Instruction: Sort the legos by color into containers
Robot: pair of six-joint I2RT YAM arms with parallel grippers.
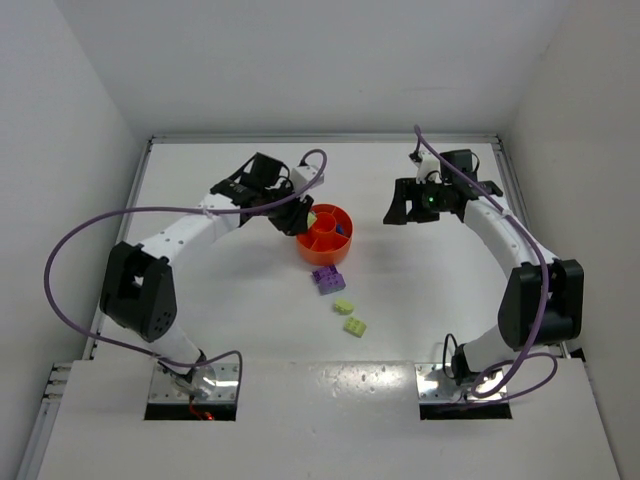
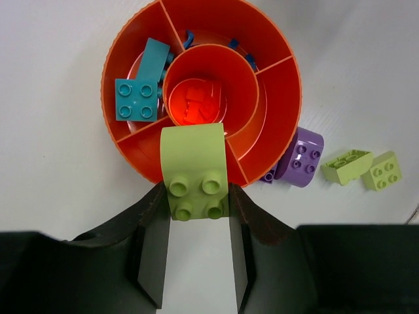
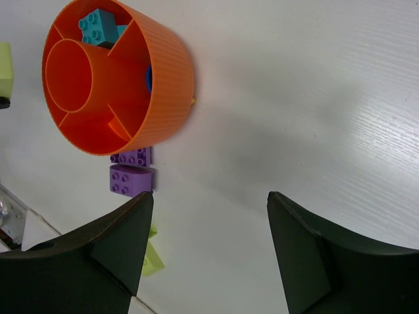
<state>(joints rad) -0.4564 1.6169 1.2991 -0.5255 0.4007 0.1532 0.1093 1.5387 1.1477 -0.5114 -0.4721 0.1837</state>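
Pinches a yellow-green brick (image 2: 194, 163) in the left gripper (image 2: 196, 199), over the orange bowl's (image 2: 103, 91) rim, mid-table. Holds the right gripper (image 3: 209, 206) with fingers (image 3: 98, 252) spread wide above bare table (image 3: 308, 98) toward the right edge, apart from the bowl.

White table (image 1: 420, 300), plain white walls (image 1: 300, 60)

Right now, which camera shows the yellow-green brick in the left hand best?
Left wrist: the yellow-green brick fills the centre, studs visible, in the left hand. Top external shows a small patch; right wrist a sliver at the left edge.
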